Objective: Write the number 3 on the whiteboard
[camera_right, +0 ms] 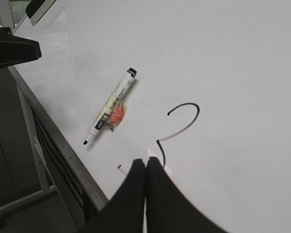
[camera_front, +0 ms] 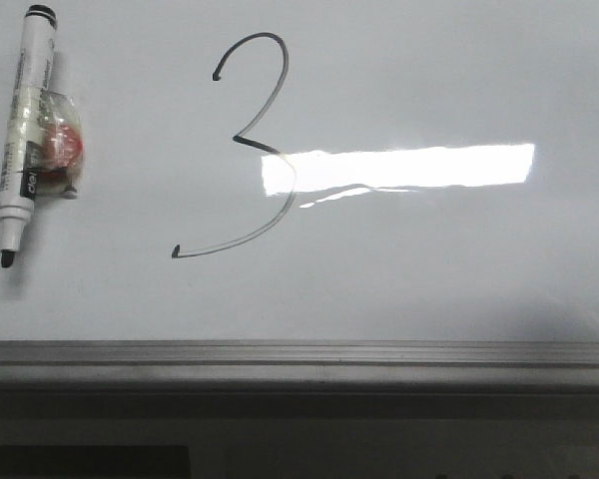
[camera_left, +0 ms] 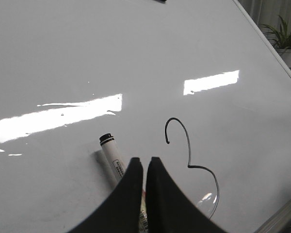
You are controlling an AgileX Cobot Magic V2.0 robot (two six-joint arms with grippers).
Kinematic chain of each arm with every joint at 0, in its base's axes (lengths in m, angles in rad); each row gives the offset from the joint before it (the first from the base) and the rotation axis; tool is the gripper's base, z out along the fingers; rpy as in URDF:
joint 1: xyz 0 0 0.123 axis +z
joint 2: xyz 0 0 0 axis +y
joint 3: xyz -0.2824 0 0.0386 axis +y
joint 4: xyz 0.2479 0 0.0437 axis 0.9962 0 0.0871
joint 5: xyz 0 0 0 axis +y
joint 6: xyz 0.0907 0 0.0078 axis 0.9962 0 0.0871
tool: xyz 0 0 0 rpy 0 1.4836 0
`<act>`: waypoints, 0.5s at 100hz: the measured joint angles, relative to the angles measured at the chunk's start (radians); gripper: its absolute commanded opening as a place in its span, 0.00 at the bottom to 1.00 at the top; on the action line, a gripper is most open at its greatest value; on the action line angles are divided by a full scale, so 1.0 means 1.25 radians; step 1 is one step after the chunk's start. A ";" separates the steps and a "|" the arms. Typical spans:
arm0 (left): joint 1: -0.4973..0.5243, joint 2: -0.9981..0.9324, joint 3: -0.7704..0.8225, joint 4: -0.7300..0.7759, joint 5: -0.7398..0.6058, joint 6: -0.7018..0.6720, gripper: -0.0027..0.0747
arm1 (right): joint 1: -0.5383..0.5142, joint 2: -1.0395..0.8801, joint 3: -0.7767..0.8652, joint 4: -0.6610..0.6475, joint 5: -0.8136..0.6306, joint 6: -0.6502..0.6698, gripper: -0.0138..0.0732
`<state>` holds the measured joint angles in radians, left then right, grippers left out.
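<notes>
The number 3 (camera_front: 239, 137) is drawn in thin black line on the whiteboard (camera_front: 429, 269), slanted, with a long lower curve. It also shows in the left wrist view (camera_left: 189, 166) and the right wrist view (camera_right: 158, 141). A white marker pen (camera_front: 20, 140) lies uncapped on the board left of the digit, with a red lump (camera_front: 60, 145) taped to its side. My left gripper (camera_left: 145, 159) hangs shut and empty above the pen (camera_left: 111, 158). My right gripper (camera_right: 145, 160) is shut and empty above the digit's lower part. Neither gripper shows in the front view.
The board's grey metal frame (camera_front: 299, 359) runs along the near edge, with dark space below it. A potted plant (camera_left: 283, 36) stands beyond the board's far corner. A dark object (camera_right: 9, 51) juts in beside the board's edge in the right wrist view.
</notes>
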<state>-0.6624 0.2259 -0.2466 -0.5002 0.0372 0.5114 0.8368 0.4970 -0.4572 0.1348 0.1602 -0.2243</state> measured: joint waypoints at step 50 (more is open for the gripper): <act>0.000 -0.026 0.011 0.024 0.000 0.000 0.01 | 0.000 -0.302 0.152 -0.003 -0.008 0.000 0.08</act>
<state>-0.6624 0.1929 -0.2333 -0.4698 0.0372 0.5114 0.8368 0.1197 -0.2670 0.1308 0.1498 -0.2243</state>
